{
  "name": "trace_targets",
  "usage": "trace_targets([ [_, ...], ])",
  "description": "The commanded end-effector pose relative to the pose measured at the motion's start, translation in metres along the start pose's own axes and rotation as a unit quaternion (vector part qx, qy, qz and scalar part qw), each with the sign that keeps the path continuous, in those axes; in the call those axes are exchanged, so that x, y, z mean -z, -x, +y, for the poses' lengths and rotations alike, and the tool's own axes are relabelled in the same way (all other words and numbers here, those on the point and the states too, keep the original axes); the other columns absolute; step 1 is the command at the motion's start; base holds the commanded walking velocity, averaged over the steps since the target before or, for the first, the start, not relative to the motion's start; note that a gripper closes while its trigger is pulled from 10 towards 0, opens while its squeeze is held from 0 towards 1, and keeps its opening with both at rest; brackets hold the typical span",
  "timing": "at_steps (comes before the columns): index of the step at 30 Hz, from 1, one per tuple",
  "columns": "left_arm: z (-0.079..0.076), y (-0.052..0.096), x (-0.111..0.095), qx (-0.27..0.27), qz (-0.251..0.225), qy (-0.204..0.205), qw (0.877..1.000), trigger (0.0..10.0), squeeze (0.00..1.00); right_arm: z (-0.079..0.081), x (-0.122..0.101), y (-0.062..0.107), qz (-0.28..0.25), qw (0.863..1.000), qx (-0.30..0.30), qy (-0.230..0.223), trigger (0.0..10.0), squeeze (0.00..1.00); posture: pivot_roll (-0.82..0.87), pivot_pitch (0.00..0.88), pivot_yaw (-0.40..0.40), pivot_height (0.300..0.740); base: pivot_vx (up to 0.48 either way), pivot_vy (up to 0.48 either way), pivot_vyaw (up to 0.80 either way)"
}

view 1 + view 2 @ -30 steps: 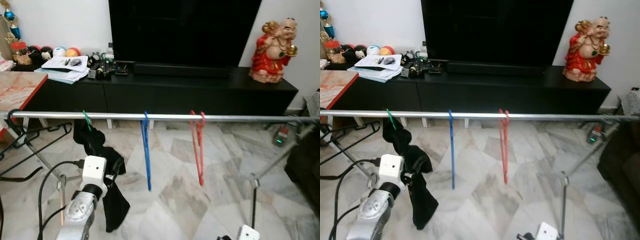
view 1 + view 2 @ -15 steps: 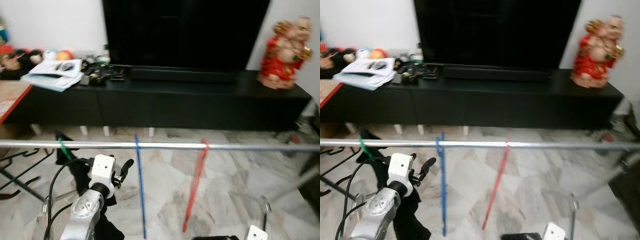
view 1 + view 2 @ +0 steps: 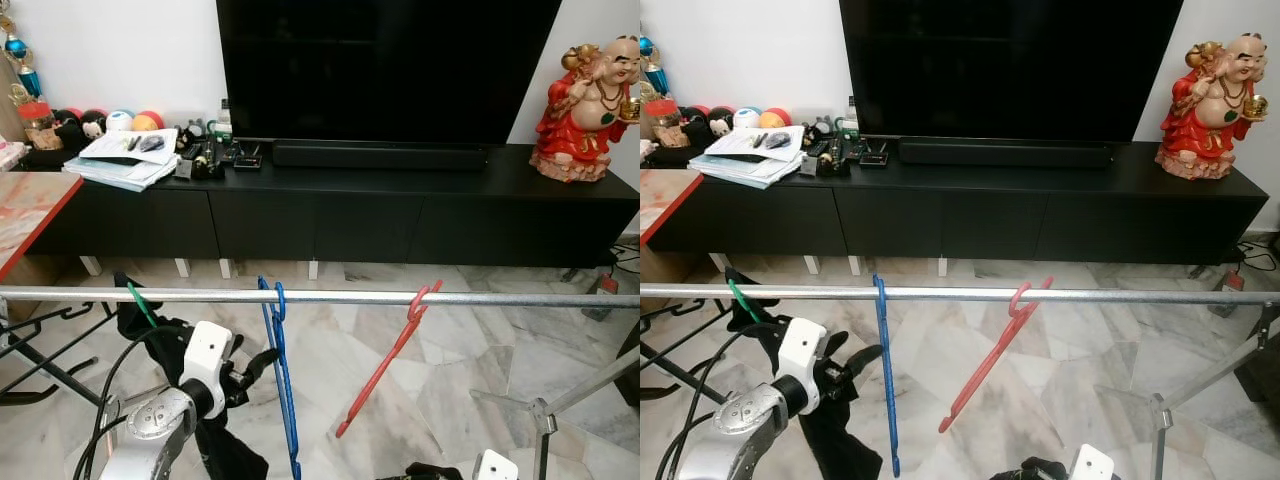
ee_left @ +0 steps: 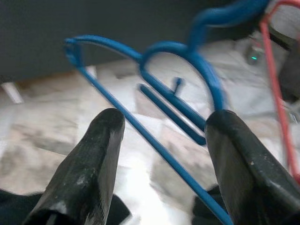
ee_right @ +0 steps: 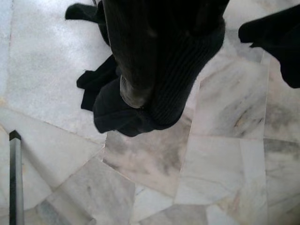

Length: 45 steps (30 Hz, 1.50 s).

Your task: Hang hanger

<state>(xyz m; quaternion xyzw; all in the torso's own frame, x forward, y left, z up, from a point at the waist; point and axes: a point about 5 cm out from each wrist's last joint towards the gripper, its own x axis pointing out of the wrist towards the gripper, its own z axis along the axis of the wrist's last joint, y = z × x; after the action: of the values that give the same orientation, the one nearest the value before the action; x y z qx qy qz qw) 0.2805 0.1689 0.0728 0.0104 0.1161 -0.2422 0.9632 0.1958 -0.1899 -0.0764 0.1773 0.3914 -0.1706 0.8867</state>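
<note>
Marble floor tiles [image 3: 450, 350] spread before a long black TV cabinet [image 3: 330, 205], and a silver rail [image 3: 520, 298] crosses the foreground.

On the left gripper [image 4: 161, 140], the two black fingers [image 4: 91, 159] stand wide apart with nothing between them; the wrist view looks through the gap at a blue hanger [image 3: 282, 375], blurred but close. From the head views the gripper [image 3: 262, 362] sits just beside that hanger, on its left side, below the rail. The blue hanger hangs by its hook on the rail, its body straight down.

Further right, a red hanger [image 3: 385, 365] is hooked on the same rail, its body tilted, the lower end swung toward the blue one. Left of the gripper, a green hook [image 3: 140, 303] on the rail carries a black garment [image 3: 205, 440] that drapes down behind the silver left arm [image 3: 150, 440].

Low at the frame's bottom, the right gripper [image 5: 154, 61] holds a black ribbed cloth [image 5: 183, 89] between its fingers, above the floor, with more dark fabric [image 5: 96, 84] behind it.

Beyond the rail, a large dark television [image 3: 385, 70] stands on the cabinet with a soundbar [image 3: 380, 156] below it, papers [image 3: 125, 160] and small ornaments at the left end, and a red figurine [image 3: 590, 110] at the right end. A red-edged table [image 3: 25, 210] shows at the far left.
</note>
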Motion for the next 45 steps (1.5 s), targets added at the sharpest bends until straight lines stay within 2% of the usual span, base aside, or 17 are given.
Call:
trace_targets([
  [1, -0.005, 0.001, 0.0, 0.032, 0.013, -0.001, 0.999, 10.0, 0.0, 0.001, 0.001, 0.0, 0.0, 1.0, 0.001, 0.003, 10.0, 0.0, 0.11, 0.0, -0.01, 0.74, 0.0, 0.0, 0.0],
  [4, -0.006, -0.001, -0.004, 0.037, 0.012, -0.003, 0.999, 10.0, 0.0, 0.001, 0.003, 0.001, 0.002, 1.0, 0.001, 0.003, 10.0, 0.0, 0.11, 0.0, -0.004, 0.74, 0.0, 0.0, 0.0],
  [6, -0.006, -0.008, -0.011, 0.033, 0.003, 0.01, 0.999, 10.0, 0.0, 0.001, 0.005, 0.001, 0.004, 1.0, 0.001, 0.004, 10.0, 0.0, 0.11, 0.0, -0.001, 0.74, 0.0, 0.0, 0.0],
  [9, -0.004, -0.016, -0.015, 0.022, 0.012, 0.001, 1.0, 10.0, 0.0, 0.001, 0.006, 0.001, 0.006, 1.0, 0.001, 0.004, 10.0, 0.0, 0.11, 0.0, 0.004, 0.74, 0.0, 0.0, 0.0],
  [11, -0.004, -0.02, -0.022, 0.023, -0.005, 0.041, 0.999, 10.0, 0.0, 0.002, 0.007, 0.002, 0.007, 1.0, 0.001, 0.002, 10.0, 0.0, 0.1, 0.0, 0.009, 0.74, 0.0, 0.0, 0.0],
  [15, -0.007, -0.021, -0.028, 0.048, -0.014, 0.058, 0.997, 10.0, 0.0, 0.001, 0.009, 0.002, 0.008, 1.0, 0.001, 0.002, 10.0, 0.0, 0.1, 0.0, 0.012, 0.74, 0.0, 0.0, 0.0],
  [16, -0.013, -0.022, -0.03, 0.083, -0.002, 0.048, 0.995, 10.0, 0.0, 0.001, 0.01, 0.002, 0.01, 1.0, 0.001, 0.002, 10.0, 0.0, 0.1, 0.0, 0.013, 0.74, 0.0, 0.0, 0.0],
  [19, -0.018, -0.023, -0.031, 0.101, 0.006, 0.035, 0.994, 10.0, 0.0, 0.001, 0.011, 0.003, 0.012, 1.0, 0.001, 0.002, 10.0, 0.0, 0.1, 0.0, 0.016, 0.74, 0.0, 0.0, 0.0],
  [24, -0.012, -0.032, -0.028, 0.054, 0.035, 0.017, 0.998, 10.0, 0.0, 0.0, 0.013, 0.003, 0.015, 1.0, 0.002, 0.002, 10.0, 0.0, 0.1, 0.0, 0.016, 0.74, 0.0, 0.0, 0.0],
  [31, -0.003, -0.038, -0.021, -0.014, 0.062, 0.027, 0.998, 10.0, 0.0, -0.001, 0.016, 0.004, 0.022, 1.0, 0.002, 0.004, 10.0, 0.0, 0.1, 0.0, 0.016, 0.74, 0.0, 0.0, 0.0],
  [37, -0.003, -0.038, -0.017, -0.021, 0.071, 0.021, 0.997, 10.0, 0.0, -0.001, 0.017, 0.004, 0.024, 1.0, 0.0, 0.005, 10.0, 0.0, 0.1, 0.0, 0.015, 0.74, 0.0, 0.0, 0.0],
  [45, -0.006, -0.042, -0.025, -0.022, 0.056, 0.057, 0.997, 10.0, 0.0, 0.0, 0.019, 0.004, 0.026, 1.0, -0.001, 0.008, 10.0, 0.0, 0.1, 0.0, 0.016, 0.74, 0.0, 0.0, 0.0],
])
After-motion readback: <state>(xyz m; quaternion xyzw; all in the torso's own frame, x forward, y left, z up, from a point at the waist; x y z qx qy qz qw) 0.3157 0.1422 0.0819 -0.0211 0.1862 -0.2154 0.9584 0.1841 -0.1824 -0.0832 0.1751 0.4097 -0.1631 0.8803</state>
